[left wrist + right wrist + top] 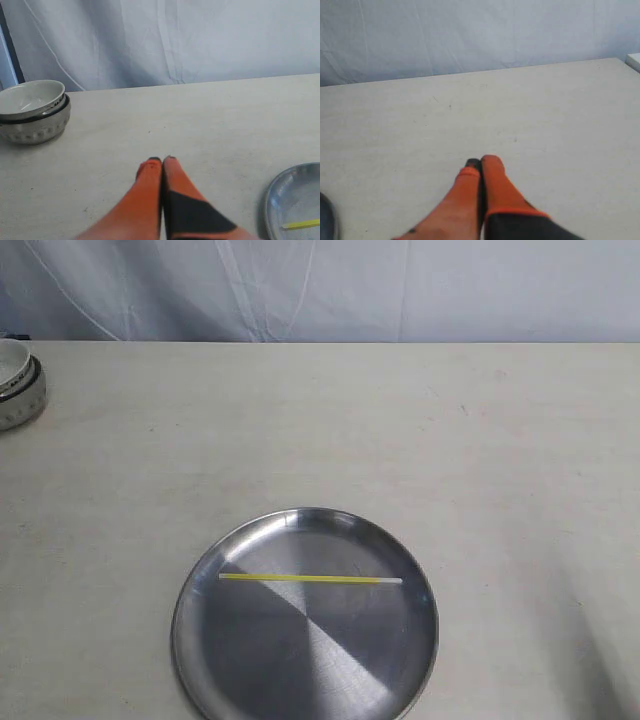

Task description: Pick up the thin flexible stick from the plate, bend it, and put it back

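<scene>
Now, the thin flexible stick: is lying straight on the plate.
Left gripper: is squeezing together, holding nothing.
Right gripper: is squeezing together, empty.

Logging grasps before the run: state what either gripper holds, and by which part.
Nothing is held. The left gripper and right gripper are shut, empty; the yellow stick lies straight on the metal plate.

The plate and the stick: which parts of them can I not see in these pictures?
- Plate: the near rim is cut off by the exterior view's bottom edge; the left wrist view shows only a part.
- Stick: the left wrist view shows one yellow end; the frame edge cuts off the rest.
</scene>
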`<action>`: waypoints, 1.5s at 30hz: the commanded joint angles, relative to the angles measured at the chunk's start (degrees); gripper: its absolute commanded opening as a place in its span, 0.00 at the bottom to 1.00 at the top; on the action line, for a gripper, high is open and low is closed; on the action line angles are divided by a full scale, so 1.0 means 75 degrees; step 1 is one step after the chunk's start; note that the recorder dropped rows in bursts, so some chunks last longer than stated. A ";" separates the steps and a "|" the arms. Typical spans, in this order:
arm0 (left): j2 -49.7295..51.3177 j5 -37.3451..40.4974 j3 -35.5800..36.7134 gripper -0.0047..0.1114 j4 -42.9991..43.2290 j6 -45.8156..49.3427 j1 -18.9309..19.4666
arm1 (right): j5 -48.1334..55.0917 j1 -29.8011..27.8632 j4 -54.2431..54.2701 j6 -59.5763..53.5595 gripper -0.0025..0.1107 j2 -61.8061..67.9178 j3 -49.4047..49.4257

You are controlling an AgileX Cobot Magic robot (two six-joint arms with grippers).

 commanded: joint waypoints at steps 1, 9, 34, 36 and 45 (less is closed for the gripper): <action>-0.0050 -0.0106 0.0036 0.04 0.0049 -0.0041 -0.0036 | -0.0061 -0.0049 -0.0019 -0.0023 0.01 -0.0044 0.0036; -0.0050 -0.0106 0.0036 0.04 0.0049 -0.0041 -0.0036 | -0.1659 -0.0049 0.0820 0.0153 0.01 -0.0044 0.0036; -0.0050 -0.0106 0.0036 0.04 0.0049 -0.0041 -0.0036 | 0.1156 -0.0007 0.2174 -0.1560 0.01 0.5115 -0.4835; -0.0050 -0.0106 0.0036 0.04 0.0049 -0.0041 -0.0036 | 0.1708 -0.0007 0.2497 -0.3144 0.01 0.6196 -0.5901; -0.0050 -0.0106 0.0036 0.04 0.0049 -0.0041 -0.0036 | 0.4238 0.1252 0.3452 -0.6753 0.38 1.0603 -0.9539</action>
